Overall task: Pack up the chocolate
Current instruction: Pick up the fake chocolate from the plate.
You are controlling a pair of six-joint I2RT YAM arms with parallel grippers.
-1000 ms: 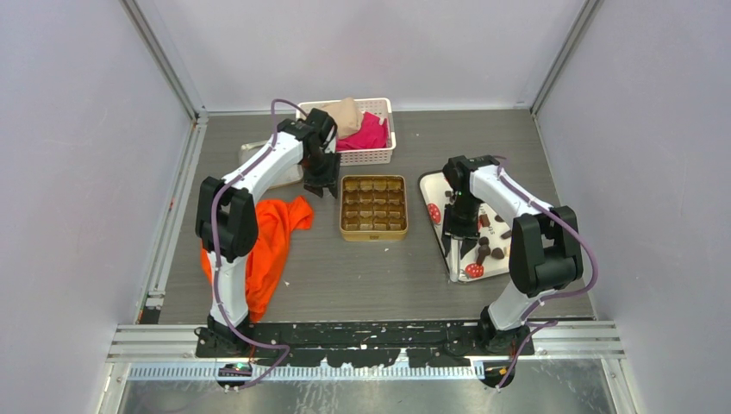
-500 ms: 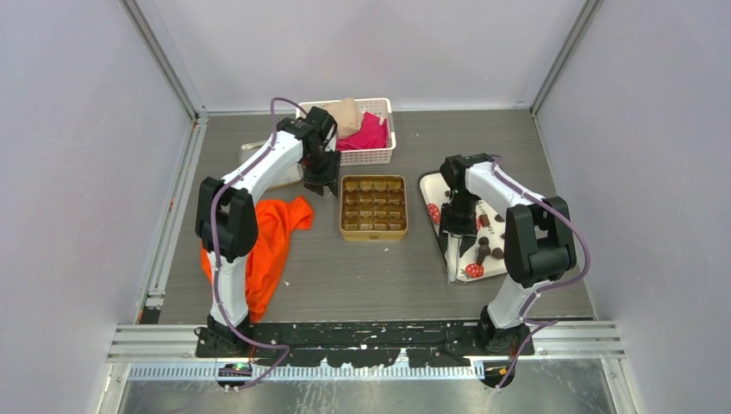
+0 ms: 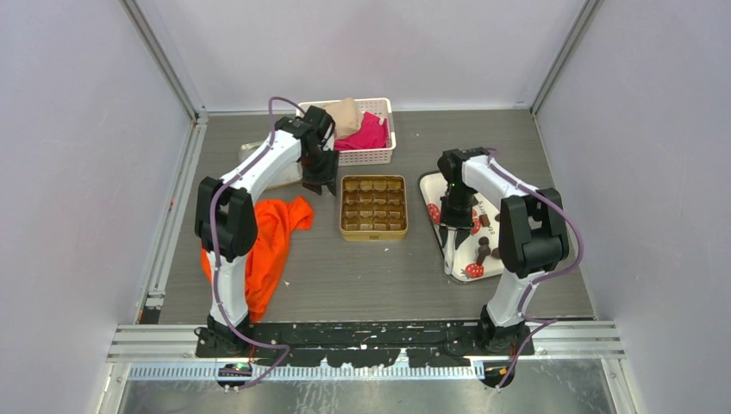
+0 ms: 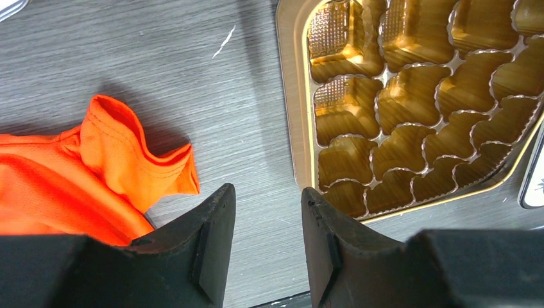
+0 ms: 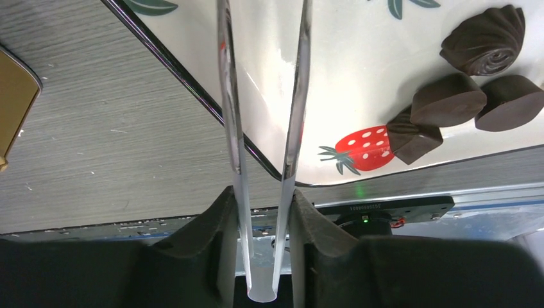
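On the right side of the table [image 3: 362, 267], my right tool [image 5: 260, 205] is clamped on a pair of clear tongs [image 5: 296, 96], its fingers pressed against the tongs' two blades near their joined end. The blades stand apart and reach over the near left corner of the white tray [image 5: 385, 51]; their tips run out of the wrist view, so I cannot tell whether they carry anything. The chocolate [image 5: 448, 108] lies on this tray: four dark brown pieces cluster beside a red strawberry print, one of them ridged like a shell, the other three touching one another. In the top view further dark pieces are scattered over the tray's right half.

At centre sits the gold tin [image 4: 292, 115], its brown moulded compartments showing no pieces in the left wrist view. My left tool [image 4: 268, 218] hangs just off the tin's left rim, jaws moderately parted and holding nothing. An orange cloth [image 4: 96, 167] lies crumpled to its left.
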